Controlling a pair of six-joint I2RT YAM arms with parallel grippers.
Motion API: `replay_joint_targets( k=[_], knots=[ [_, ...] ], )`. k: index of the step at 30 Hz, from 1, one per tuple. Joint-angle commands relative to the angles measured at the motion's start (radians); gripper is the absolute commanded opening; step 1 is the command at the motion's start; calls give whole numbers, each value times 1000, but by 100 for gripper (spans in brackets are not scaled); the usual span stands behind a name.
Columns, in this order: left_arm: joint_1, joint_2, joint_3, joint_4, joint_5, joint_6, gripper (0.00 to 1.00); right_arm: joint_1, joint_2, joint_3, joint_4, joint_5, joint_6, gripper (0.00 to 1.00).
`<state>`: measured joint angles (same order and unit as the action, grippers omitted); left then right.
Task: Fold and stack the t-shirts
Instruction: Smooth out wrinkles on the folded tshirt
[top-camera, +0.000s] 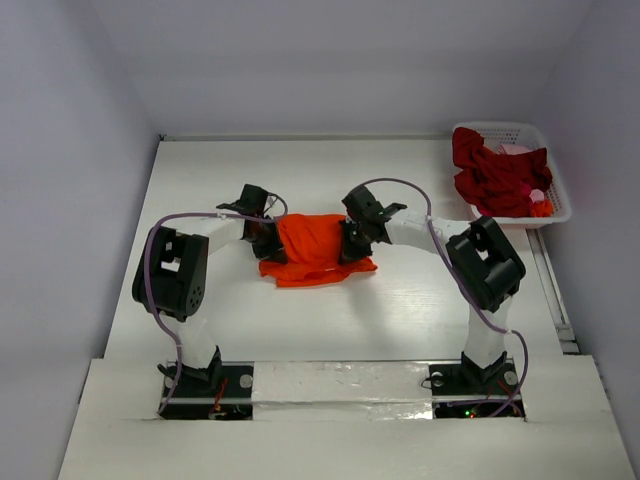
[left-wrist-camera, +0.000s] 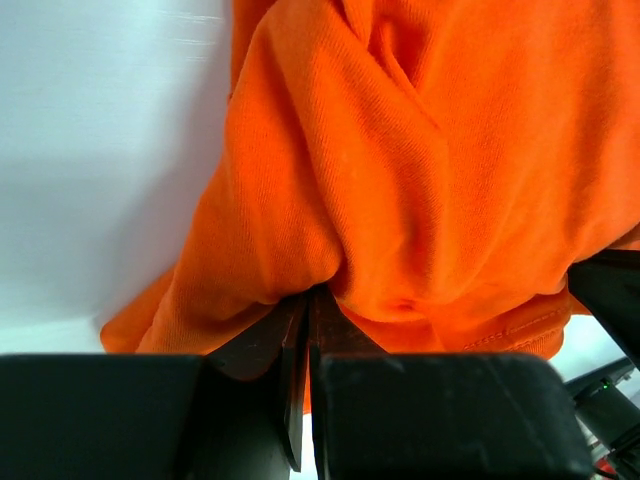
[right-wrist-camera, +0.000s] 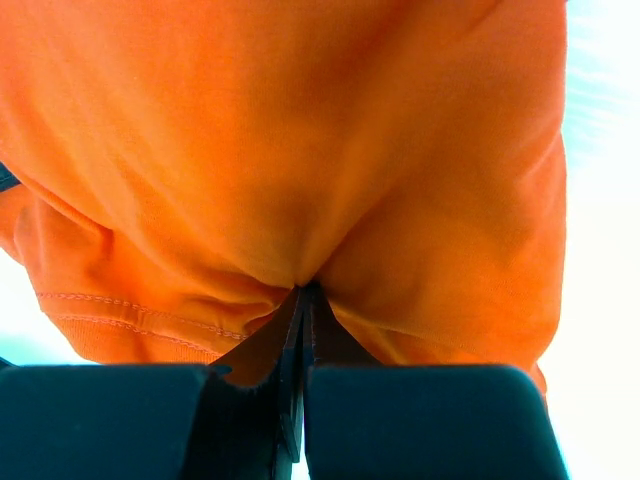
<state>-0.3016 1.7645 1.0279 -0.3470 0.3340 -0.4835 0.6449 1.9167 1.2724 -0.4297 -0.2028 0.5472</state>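
The orange t-shirt (top-camera: 315, 248) was bunched up near the middle of the white table (top-camera: 400, 320), pinched at both ends and strung between the two arms, with its near edge drooped onto the tabletop in a rumpled flap. On its left side the cloth was clamped in the left gripper (left-wrist-camera: 308, 300), jaws pressed tight together on a gathered fold, and creases were fanned out from that pinch in the left wrist view. Same deal on the other side: the right gripper (right-wrist-camera: 303, 293) was clenched on a tuck of the same shirt, and a stitched hem (right-wrist-camera: 130, 305) could be made out just left of the pinch in the right wrist view. How much of the shirt was lifted off the table couldn't really be told from above. Way off at the far right corner a white lattice basket (top-camera: 495, 130) was parked, and the dark red t-shirts (top-camera: 495, 178) were heaped in it, with a pinkish one (top-camera: 516, 150) tucked behind them. A small bit of orange (top-camera: 541, 208) was spotted at the basket's near edge too, though what it was couldn't be told.
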Motion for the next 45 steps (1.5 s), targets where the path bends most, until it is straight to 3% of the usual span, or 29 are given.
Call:
replay_joint_targets(
  k=[1,22,45],
  knots=[
    [-19,32,-54,-15,-21,10,1,19,-7,11,39,-6,7,0],
    [-19,115,90,-66,-84,26,1,19,39,94,6,-23,20,0],
    [-19,127,61,9,-141,-41,1,-105,58,5,51,-4,65,0]
  ],
)
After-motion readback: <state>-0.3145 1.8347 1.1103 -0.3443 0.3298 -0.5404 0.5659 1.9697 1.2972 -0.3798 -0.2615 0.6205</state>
